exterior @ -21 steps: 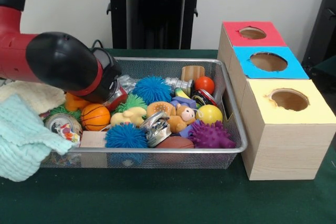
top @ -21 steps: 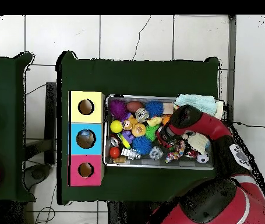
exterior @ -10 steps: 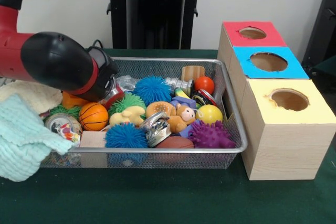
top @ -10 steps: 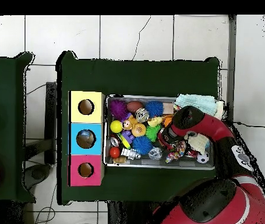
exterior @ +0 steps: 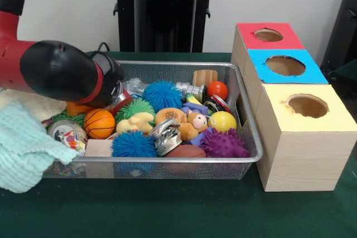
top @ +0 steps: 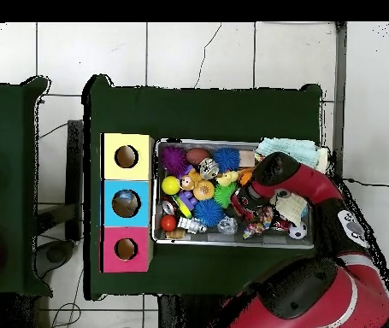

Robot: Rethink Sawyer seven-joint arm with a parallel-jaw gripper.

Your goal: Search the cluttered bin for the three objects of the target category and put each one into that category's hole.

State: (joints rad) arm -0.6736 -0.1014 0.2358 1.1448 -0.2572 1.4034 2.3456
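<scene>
Arm [exterior: 56, 71] barely moved, still over wire bin [exterior: 245, 132]. Gripper [exterior: 114, 96] buried beside mini basketball [exterior: 99, 124]; finger state cannot be told.

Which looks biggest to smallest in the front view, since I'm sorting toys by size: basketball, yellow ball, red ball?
1. basketball
2. yellow ball, slightly smaller
3. red ball, smallest, though it lies farther from the camera, so that is unsure.
</scene>
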